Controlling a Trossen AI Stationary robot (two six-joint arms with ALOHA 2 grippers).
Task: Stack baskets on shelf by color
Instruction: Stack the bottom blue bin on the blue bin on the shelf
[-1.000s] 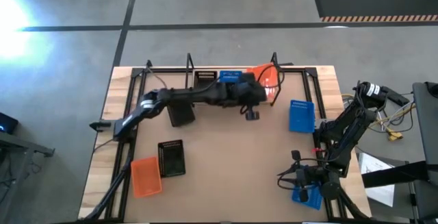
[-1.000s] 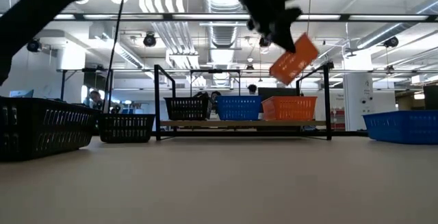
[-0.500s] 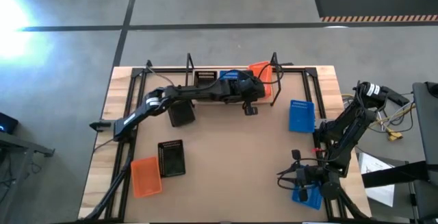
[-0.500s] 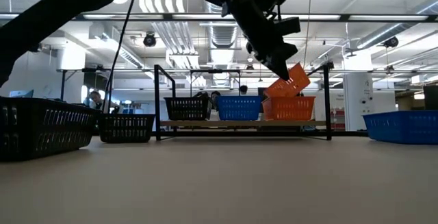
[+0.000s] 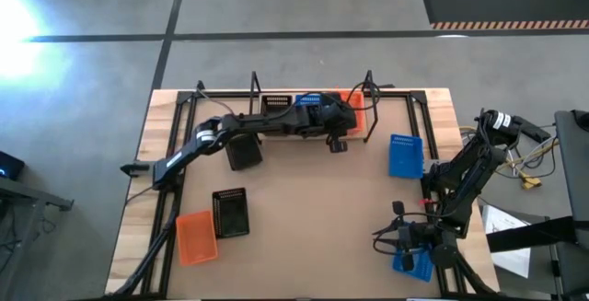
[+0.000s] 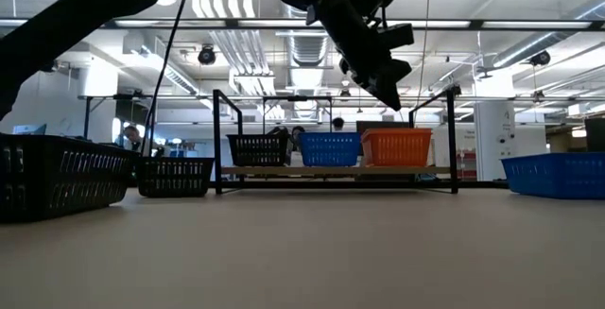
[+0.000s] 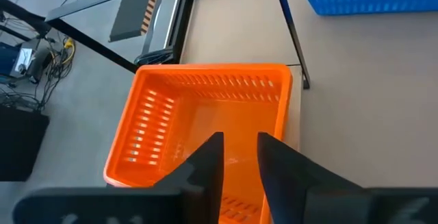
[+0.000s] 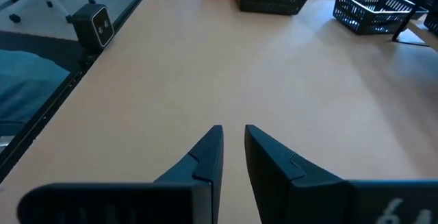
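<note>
The shelf (image 6: 331,170) stands at the table's far edge and carries a black basket (image 6: 258,148), a blue basket (image 6: 330,147) and an orange basket (image 6: 397,146) side by side. The orange basket (image 7: 205,128) sits level at the shelf's right end. My left gripper (image 7: 240,145) hovers just above its near wall (image 6: 389,90), slightly open and touching nothing. My right gripper (image 8: 233,133) waits low at the table's near right corner, beside a blue basket (image 5: 414,264), its fingers close together.
Loose baskets stand on the table: two black ones (image 5: 243,155) (image 5: 230,213), an orange one (image 5: 196,237) near the left front and a blue one (image 5: 405,156) on the right. The shelf's black wire upright (image 7: 291,39) stands just beyond the orange basket.
My left gripper carried a tilted orange basket toward the far edge and down over the shelf's right end. The basket went from hanging askew to sitting level in the orange basket on the shelf. The gripper now stands clear above it.
</note>
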